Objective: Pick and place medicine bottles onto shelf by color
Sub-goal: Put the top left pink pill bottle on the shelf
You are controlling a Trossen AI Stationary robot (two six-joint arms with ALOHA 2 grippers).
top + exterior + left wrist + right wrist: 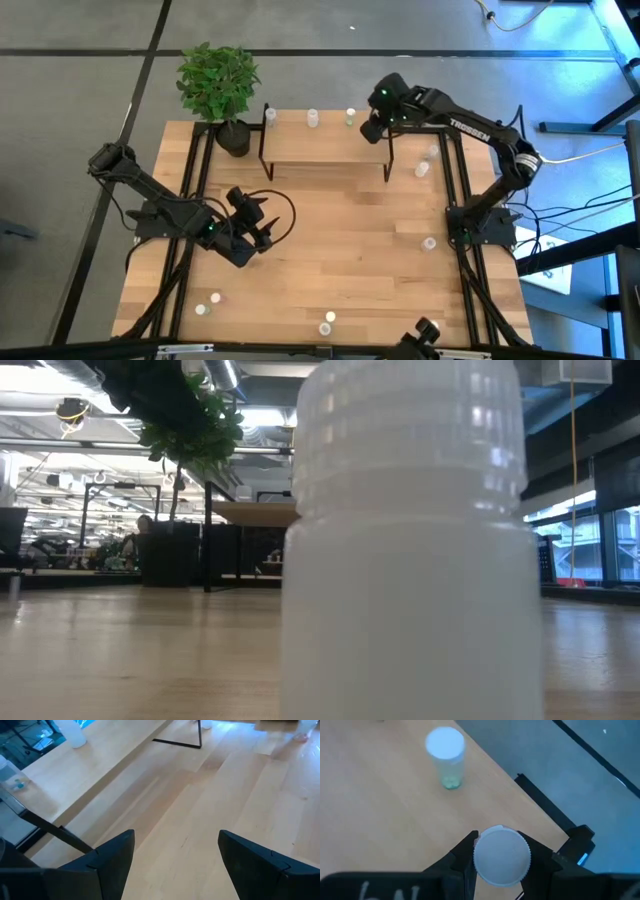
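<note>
Big wooden table (pixel 330 250) taking up most of the overhead shot, shelf (pixel 325 143) sitting at the far edge next to a potted plant (pixel 220 90).

Right arm stretched way out from its base on the right side, elbow bent, reaching across to the shelf's right end. Right gripper (pixel 501 855) clamped narrow around a white-capped bottle (pixel 501 855), fingers pinching the cap from both sides. Held right above the shelf board near its edge, but hard to say whether touching the board or hanging just over it. Another bottle with a white cap (pixel 445 757) standing on the board a bit beyond the claw, greenish at the bottom.

Left arm folded low over the left-middle of the table, left gripper (pixel 255 225) pointing toward the shelf. Fingers (pixel 112 860) spread wide, nothing between them, just bare wood underneath.

Three little bottles lined up along the shelf's back: one (pixel 270 116) at the left end, one (pixel 313 118) mid, one (pixel 350 116) just beside the right claw. A few more loose ones scattered on the table near the right side and along the front edge, cap colours too tiny to call from above.

Low camera pretty much useless: one bottle (pixel 410 540) parked right in front of it, filling the frame, cut off top and bottom.
</note>
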